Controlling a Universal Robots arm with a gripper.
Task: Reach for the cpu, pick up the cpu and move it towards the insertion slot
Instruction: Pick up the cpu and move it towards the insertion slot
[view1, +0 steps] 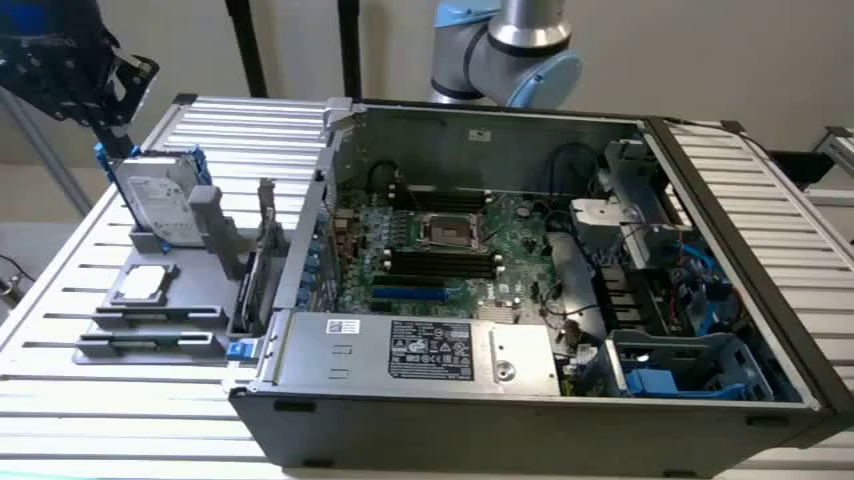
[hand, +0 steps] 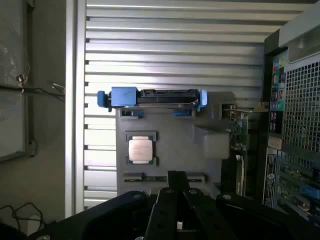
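The slatted aluminium table (view1: 80, 400) carries the open grey desktop computer case (view1: 534, 410) across its middle. A flat grey plastic fixture tray (view1: 200, 292) sits beside the case, toward the table's edge on the exterior view's left. At the tray's far end a silver hard drive in blue brackets (view1: 158, 205) stands upright.

Inside the case, on the green board, I see the insertion slot (view1: 447, 232) — a shiny square frame with a dark centre, nothing seated in it.

The cpu (view1: 143, 285), a small flat silvery chip, lies in its recess on the tray, on the near side of the hard drive and outside the case.

My black tool (hand: 176, 200) holds nothing; its fingers are together. In the exterior view it hangs high over the left side of the table, above the tray. The wrist view looks straight down on the chip, so I judge the cpu lies below the tool — the reach is mainly a descent. The chip is square, its edges parallel to the tray's.
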